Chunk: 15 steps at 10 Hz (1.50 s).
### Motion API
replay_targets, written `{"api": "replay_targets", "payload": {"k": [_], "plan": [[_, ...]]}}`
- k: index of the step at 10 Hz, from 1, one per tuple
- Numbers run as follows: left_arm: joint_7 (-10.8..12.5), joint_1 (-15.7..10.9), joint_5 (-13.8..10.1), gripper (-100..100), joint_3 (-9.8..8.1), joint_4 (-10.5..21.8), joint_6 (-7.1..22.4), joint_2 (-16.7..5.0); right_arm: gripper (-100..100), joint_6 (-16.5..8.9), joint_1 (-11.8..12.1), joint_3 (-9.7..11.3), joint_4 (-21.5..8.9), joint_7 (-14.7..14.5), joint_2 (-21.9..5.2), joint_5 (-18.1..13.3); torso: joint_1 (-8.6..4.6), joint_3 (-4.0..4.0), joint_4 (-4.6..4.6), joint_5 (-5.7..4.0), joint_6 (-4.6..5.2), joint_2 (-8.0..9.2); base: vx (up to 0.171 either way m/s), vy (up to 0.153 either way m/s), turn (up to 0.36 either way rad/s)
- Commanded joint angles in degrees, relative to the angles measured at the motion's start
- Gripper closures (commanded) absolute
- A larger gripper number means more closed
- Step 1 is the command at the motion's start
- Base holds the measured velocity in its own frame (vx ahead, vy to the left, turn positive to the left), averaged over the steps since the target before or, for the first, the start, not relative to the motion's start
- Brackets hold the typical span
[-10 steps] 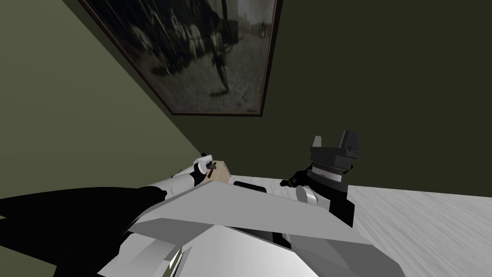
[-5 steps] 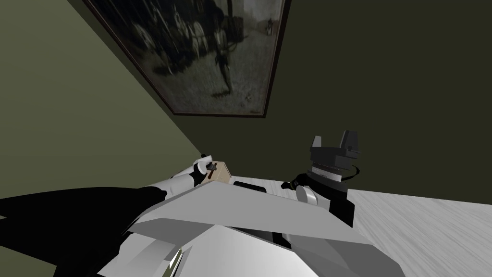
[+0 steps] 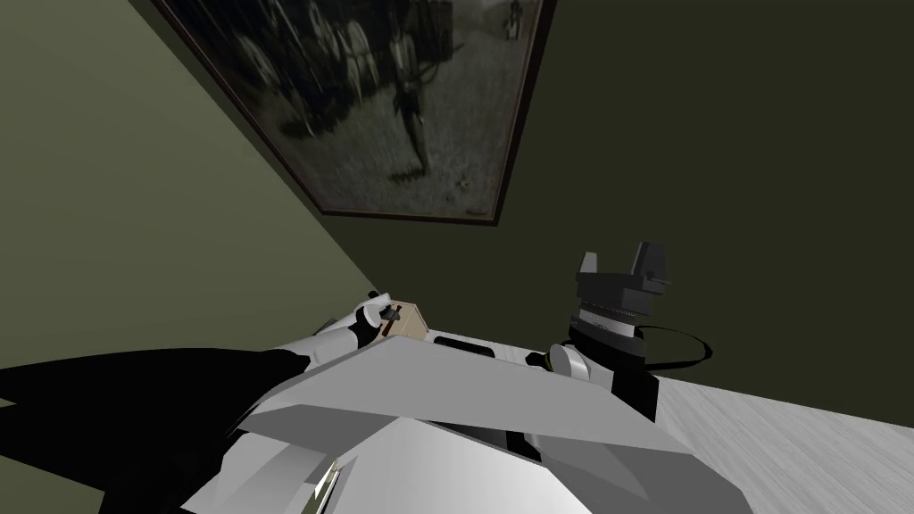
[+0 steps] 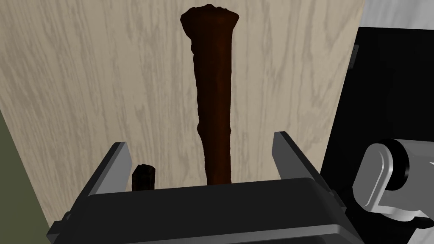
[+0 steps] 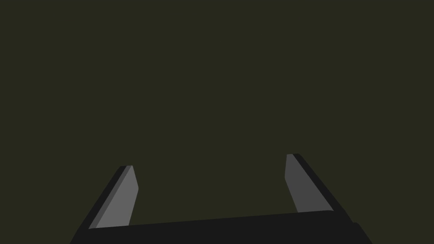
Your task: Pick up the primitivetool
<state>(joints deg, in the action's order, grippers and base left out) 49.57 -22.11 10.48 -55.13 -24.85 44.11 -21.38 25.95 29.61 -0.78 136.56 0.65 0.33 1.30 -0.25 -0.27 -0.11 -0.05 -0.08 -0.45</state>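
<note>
The primitive tool point(image 4: 214, 106) is a dark brown, rough club, thin near my hand and flaring at its far end. It lies flat on a light wood tabletop point(image 4: 84, 84). My left gripper point(image 4: 200, 142) is open just above it, and the thin shaft runs between the two fingers without touching either. A small dark brown stub point(image 4: 143, 177) sits beside one finger. In the head view the left gripper point(image 3: 389, 313) hovers over the small wood table point(image 3: 412, 321) in the wall corner. My right gripper point(image 3: 622, 263) is raised and open, holding nothing.
A large framed picture point(image 3: 393, 107) hangs on the olive wall above the table. A black object point(image 3: 464, 346) lies just right of the table. Pale floor point(image 3: 785, 437) spreads to the right. A black area point(image 3: 134, 419) lies at the lower left.
My head view has turned a little, sliding the picture and floor. The left hand has edged slightly left over the table. The right arm holds its pose.
</note>
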Motion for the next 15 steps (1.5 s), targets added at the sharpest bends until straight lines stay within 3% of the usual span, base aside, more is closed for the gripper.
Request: {"api": "replay_targets", "payload": {"k": [1,2,4,6,7,11,12,13,15], "plan": [[-2.79,0.80,-0.83,-100,-0.72,0.42,-1.03,-0.16,0,0.00,0.00,0.00,0.00,0.00,0.00,0.00,0.00,0.00,0.00,0.00,0.00,0.00,0.123,-0.041,0.131],[-2.79,0.80,-0.83,-100,-0.72,0.42,-1.03,-0.16,0,0.00,0.00,0.00,0.00,0.00,0.00,0.00,0.09,0.00,0.00,0.01,0.00,0.00,0.071,-0.021,0.025],[-6.08,1.91,-1.90,-100,-1.63,0.44,-2.02,-0.20,0,0.00,-0.01,0.00,0.00,0.00,0.00,0.00,0.15,0.11,0.04,0.03,0.01,0.19,0.066,-0.038,0.107],[-6.03,2.24,-1.95,-100,-1.61,-0.98,-1.19,0.36,0,0.00,-0.01,0.00,0.00,0.00,0.00,0.00,0.14,0.13,0.05,0.03,0.04,0.23,0.041,-0.025,0.030],[-6.13,2.23,-1.95,100,-1.62,-0.89,-1.29,0.34,0,0.00,-0.02,0.00,0.00,0.00,0.00,0.00,0.21,0.18,0.07,0.04,0.03,0.33,0.000,0.000,0.000],[-6.11,2.21,-1.96,100,-1.63,-0.88,-1.23,0.36,0,0.00,-0.02,0.00,-0.01,0.00,-0.01,0.00,0.32,0.24,0.09,0.07,0.04,0.43,0.000,0.000,0.000],[-6.10,2.21,-1.96,0,-1.63,-0.88,-1.24,0.36,0,0.00,-0.02,0.00,-0.01,0.00,-0.01,0.00,0.32,0.24,0.09,0.07,0.04,0.43,0.000,0.000,0.000],[-4.44,1.36,-1.37,100,-1.18,0.43,-1.52,-0.18,0,0.00,-0.02,0.00,-0.01,0.00,-0.01,0.00,0.32,0.24,0.09,0.07,0.04,0.44,-0.048,0.030,-0.121],[-1.15,0.25,-0.30,100,-0.27,0.41,-0.54,-0.14,0,-0.01,-0.04,0.00,-0.01,0.00,-0.01,0.00,0.48,0.40,0.15,0.10,0.11,0.71,-0.103,0.058,-0.150]]}}
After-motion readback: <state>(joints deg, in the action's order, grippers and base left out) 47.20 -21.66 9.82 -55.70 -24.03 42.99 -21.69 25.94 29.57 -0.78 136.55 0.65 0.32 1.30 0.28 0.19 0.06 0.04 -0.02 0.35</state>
